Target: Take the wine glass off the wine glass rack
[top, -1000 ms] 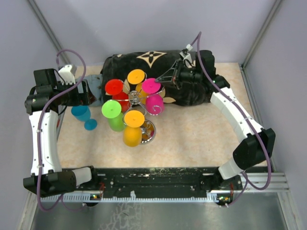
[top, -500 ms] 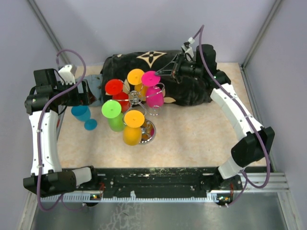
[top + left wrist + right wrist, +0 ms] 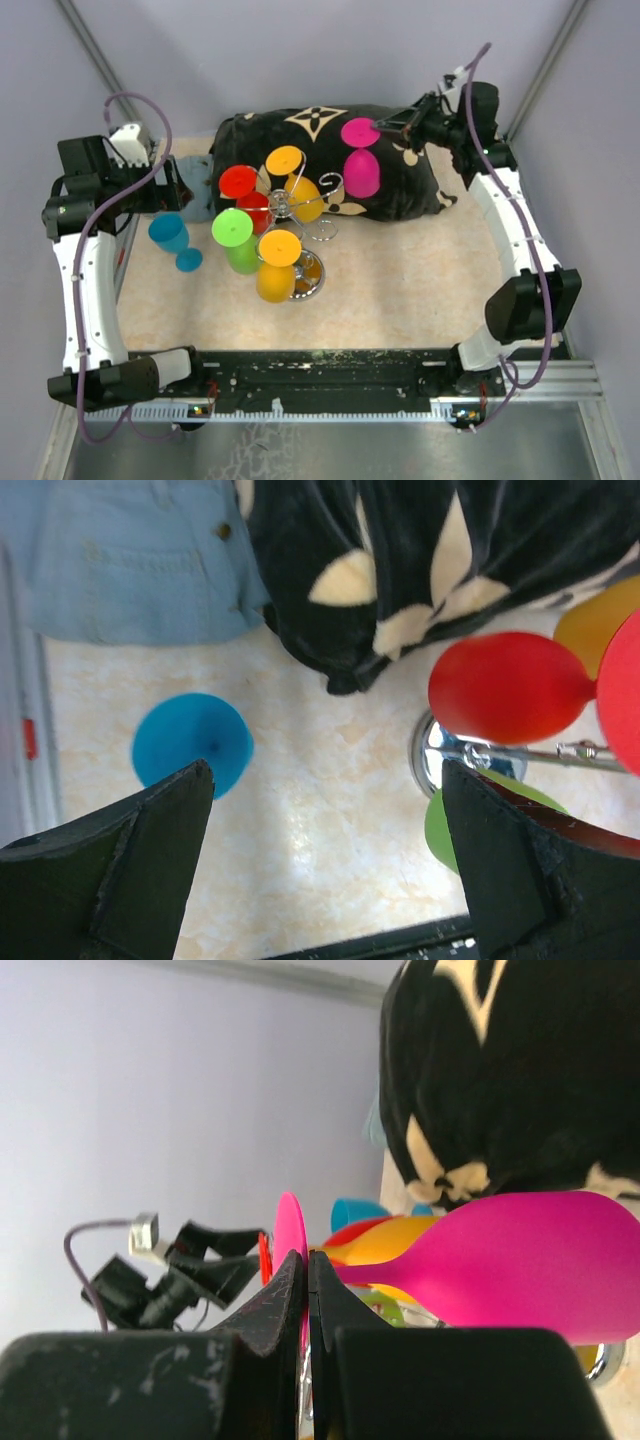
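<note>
Wine glass (image 3: 361,172), pink, clear of wine glass rack (image 3: 322,232), foot pinched in right gripper (image 3: 380,126); left gripper (image 3: 325,790) wide open.

Magenta wine glass (image 3: 360,168), silver rack (image 3: 312,280); black cushion (image 3: 400,190), cream motifs

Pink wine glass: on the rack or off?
Off. The right gripper pinches the pink wine glass by its foot, bowl hanging over the black pillow, clear of the wine glass rack.

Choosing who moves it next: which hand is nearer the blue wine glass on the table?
Left. The left hand hangs open close above the blue wine glass; the right hand is far across, shut on the pink wine glass.
</note>
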### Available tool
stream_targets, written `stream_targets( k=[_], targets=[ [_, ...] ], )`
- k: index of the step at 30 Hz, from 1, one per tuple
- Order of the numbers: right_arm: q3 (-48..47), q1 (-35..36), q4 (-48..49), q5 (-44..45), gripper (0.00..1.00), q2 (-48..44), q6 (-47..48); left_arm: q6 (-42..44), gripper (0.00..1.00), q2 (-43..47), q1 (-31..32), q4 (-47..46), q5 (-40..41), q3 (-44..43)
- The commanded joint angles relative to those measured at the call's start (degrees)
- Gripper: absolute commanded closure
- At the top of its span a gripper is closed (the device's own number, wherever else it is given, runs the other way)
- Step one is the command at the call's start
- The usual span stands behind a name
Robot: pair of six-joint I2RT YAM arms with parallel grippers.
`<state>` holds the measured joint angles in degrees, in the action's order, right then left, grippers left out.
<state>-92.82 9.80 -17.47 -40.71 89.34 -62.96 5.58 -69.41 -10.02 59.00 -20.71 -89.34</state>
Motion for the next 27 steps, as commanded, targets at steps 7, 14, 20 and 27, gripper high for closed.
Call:
stream_targets(
  k=[7,14,20,27],
  targets=[
    [-12.7,-8.8,22.8,-4.4,1.00,3.0,-15.6,-4.9,0.00,1.4,-0.4,-17.3,1.9,-14.0],
    [-12.3,-1.5,50.9,-4.4,1.00,2.2,-34.3,-36.4,0.00,-1.6,-0.4,-41.0,-28.6,-11.5],
    [1.7,-0.3,66.9,-0.5,1.00,-8.6,-43.1,-60.5,0.00,-2.6,1.2,-66.2,-37.5,-2.5],
    [11.5,7.1,71.9,6.8,1.00,-15.3,-42.7,-68.0,0.00,-6.5,6.4,-77.2,-38.8,-2.6]
  ],
)
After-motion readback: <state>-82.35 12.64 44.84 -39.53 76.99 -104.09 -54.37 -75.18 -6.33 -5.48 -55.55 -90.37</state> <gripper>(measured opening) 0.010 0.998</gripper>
